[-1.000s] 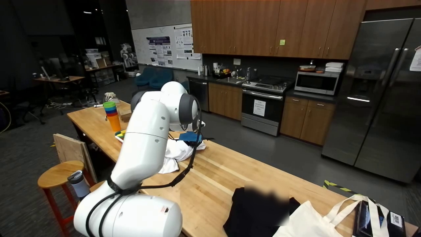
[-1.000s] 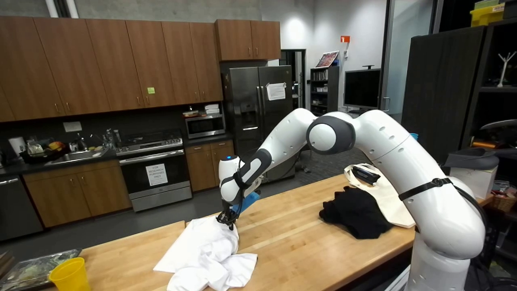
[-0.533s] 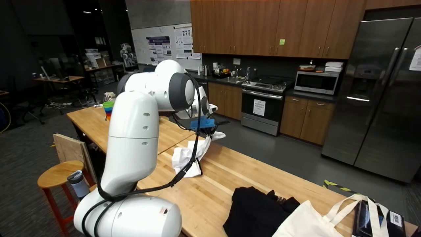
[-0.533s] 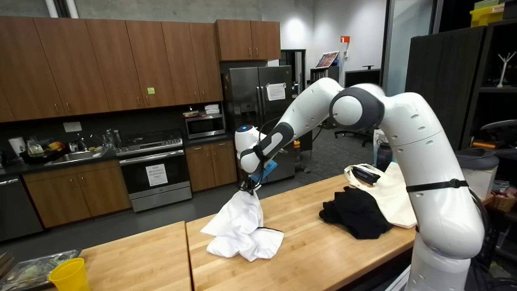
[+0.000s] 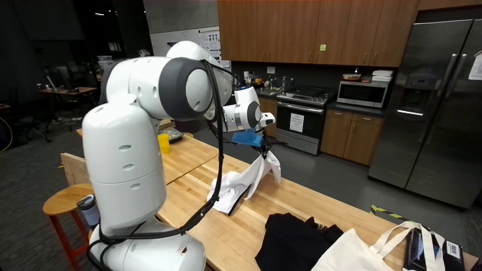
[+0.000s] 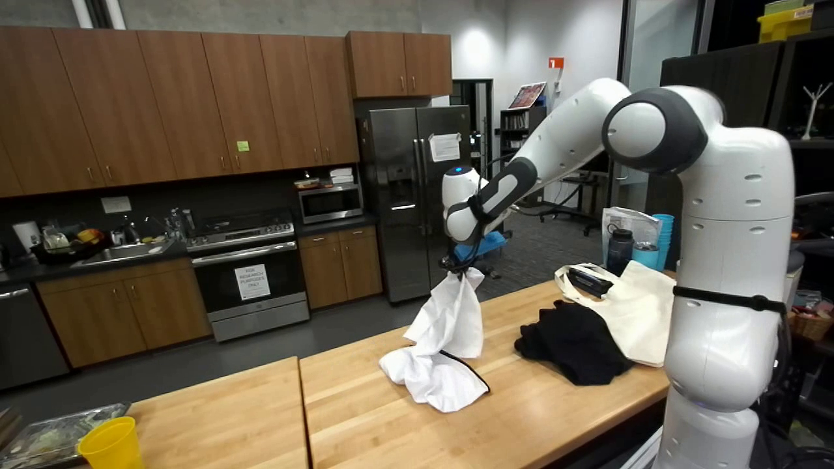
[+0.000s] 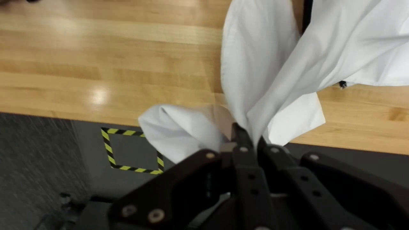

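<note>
A white cloth (image 6: 446, 326) with a black edge hangs from my gripper (image 6: 461, 270), which is shut on a pinched fold of it. In the wrist view the cloth (image 7: 332, 54) bunches up between the fingertips of the gripper (image 7: 251, 140), with loose flaps out to both sides. The upper part is lifted above the wooden table, while the lower part still rests on the wood in both exterior views. Lying apart from it, nearer the robot's base, is a crumpled black cloth (image 5: 293, 241). Its folds hide its shape.
Beyond the black cloth lies a cream tote bag (image 6: 642, 319) with a dark box (image 6: 589, 282) on it. A yellow cup (image 6: 112, 443) and a clear-lidded tray (image 6: 62, 430) stand at the far table end. A seam divides the wooden table (image 6: 300, 417).
The gripper has risen and travelled toward the black cloth and tote bag, dragging the white cloth along. The cloth, mostly spread on the table before, now hangs partly upright.
</note>
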You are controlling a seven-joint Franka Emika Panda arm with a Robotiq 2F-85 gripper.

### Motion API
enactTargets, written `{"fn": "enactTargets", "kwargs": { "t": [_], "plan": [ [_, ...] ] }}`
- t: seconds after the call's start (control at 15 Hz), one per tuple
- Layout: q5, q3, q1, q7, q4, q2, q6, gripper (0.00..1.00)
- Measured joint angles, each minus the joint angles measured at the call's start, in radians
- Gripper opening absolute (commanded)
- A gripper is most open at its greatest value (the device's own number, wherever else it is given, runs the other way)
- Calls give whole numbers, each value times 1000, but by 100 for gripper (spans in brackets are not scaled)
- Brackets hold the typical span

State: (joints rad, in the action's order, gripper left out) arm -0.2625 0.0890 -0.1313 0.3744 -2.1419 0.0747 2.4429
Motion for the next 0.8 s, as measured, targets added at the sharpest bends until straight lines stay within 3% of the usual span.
{"fn": "enactTargets", "kwargs": {
  "t": [0.33, 0.8],
  "plan": [
    [50, 13, 127, 20, -222, -194, 17, 4],
    [54, -3, 141, 19, -253, -222, 22, 1]
  ]
}}
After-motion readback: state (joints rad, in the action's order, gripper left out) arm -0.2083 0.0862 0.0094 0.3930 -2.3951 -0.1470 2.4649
